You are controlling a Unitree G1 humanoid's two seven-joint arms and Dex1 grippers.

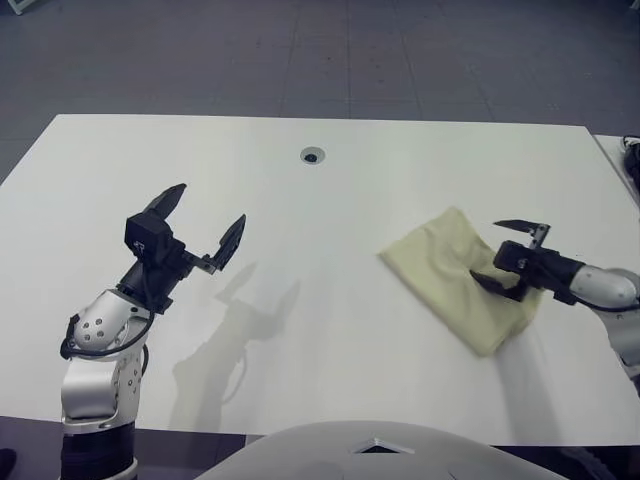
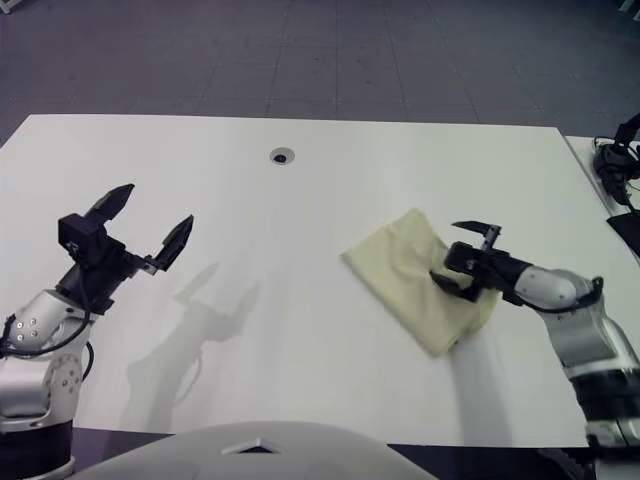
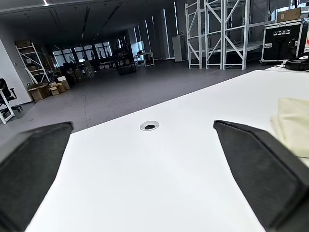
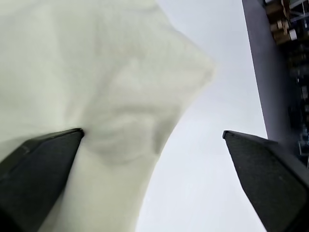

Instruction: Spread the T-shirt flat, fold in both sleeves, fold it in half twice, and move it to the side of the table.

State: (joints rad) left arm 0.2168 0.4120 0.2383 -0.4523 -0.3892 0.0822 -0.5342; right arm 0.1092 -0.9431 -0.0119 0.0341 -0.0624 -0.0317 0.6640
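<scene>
Yellow folded T-shirt [image 1: 462, 290] lies near the table's [image 1: 350, 330] right edge. Right pincer [image 1: 485, 250] is wide; its wrist view shows one fingertip [image 4: 48, 154] on the cloth. Left pincer [image 1: 212, 203] is wide too.

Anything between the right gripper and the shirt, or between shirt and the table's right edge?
Nothing visible. The right gripper is at the folded T-shirt, jaws open, lower one over the cloth. Only bare table from there to the right edge.
</scene>
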